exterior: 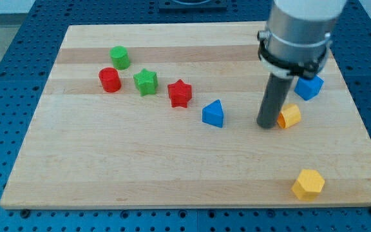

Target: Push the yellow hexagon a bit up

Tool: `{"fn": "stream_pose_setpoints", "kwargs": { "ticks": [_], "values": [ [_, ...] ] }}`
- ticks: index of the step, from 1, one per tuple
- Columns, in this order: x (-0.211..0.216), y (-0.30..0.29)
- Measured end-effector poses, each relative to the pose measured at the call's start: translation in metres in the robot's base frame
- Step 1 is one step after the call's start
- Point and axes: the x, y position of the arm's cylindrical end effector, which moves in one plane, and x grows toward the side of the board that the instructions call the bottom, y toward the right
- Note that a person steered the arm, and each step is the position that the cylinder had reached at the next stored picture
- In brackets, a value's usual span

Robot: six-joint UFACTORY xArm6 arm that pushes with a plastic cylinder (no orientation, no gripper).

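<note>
A yellow hexagon lies near the board's bottom right corner. A second yellow block, its shape unclear, sits at the middle right. My tip rests on the board right against this second yellow block's left side. The tip is well above and to the left of the yellow hexagon, with bare board between them. The dark rod rises from the tip to the grey arm at the view's top right.
A blue block sits above the second yellow block, partly behind the arm. A blue triangle lies left of the tip. Further left are a red star, a green star, a red cylinder and a green block.
</note>
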Motion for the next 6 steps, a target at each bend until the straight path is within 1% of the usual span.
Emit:
{"fn": "stream_pose_setpoints", "kwargs": {
  "ticks": [1,2,3,4,5,6],
  "values": [
    [-0.002,0.019],
    [0.010,0.026],
    [0.012,0.061],
    [0.037,0.075],
    [0.079,0.111],
    [0.146,0.099]
  ]
}}
